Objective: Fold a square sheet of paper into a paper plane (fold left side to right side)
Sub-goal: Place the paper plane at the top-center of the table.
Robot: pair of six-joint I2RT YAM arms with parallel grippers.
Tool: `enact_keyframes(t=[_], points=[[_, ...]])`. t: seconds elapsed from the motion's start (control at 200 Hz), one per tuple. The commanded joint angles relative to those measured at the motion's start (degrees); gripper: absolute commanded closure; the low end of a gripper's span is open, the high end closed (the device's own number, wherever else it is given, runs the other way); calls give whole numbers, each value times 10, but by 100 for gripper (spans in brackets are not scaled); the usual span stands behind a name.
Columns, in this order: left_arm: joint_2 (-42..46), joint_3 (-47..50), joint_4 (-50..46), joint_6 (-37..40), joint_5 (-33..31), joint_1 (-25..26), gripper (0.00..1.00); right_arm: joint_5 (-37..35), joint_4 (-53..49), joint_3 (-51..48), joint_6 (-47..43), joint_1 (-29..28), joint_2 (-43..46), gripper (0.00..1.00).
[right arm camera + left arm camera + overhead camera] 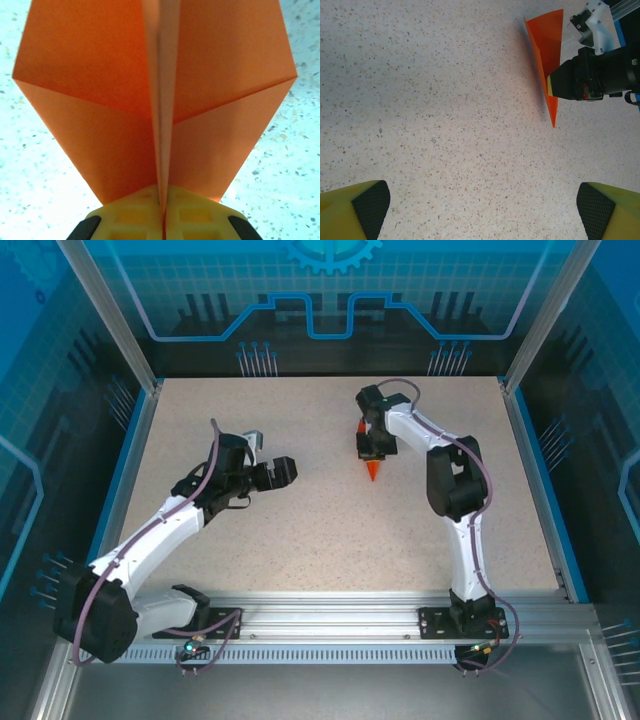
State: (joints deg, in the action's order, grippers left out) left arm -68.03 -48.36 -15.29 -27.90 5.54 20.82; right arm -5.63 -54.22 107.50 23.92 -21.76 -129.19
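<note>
**White Shells, Black Joints, Yellow Fingers**

The left arm [150, 530] and right arm [465, 540] share white link shells and black joint housings, and a grey-purple cable [216, 445] runs along each. The left claw [480, 212] has yellow fingers [335, 215] with black cross-hatched pads [370, 210]. The right claw [163, 212] has yellow moulded fingers [132, 220] edged in black.

The right pincer [371, 451] hides most of the paper plane [372, 471], all but its near tip and a strip at its far end
</note>
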Motion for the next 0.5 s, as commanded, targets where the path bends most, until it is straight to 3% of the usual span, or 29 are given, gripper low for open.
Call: enact_keyframes(t=[0.0, 0.495], points=[[-10, -11, -19, 10, 13, -5, 1, -5, -27, 27, 4, -6, -23, 92], [-37, -30, -36, 14, 24, -6, 1, -1, -43, 52, 3, -15, -56, 77]])
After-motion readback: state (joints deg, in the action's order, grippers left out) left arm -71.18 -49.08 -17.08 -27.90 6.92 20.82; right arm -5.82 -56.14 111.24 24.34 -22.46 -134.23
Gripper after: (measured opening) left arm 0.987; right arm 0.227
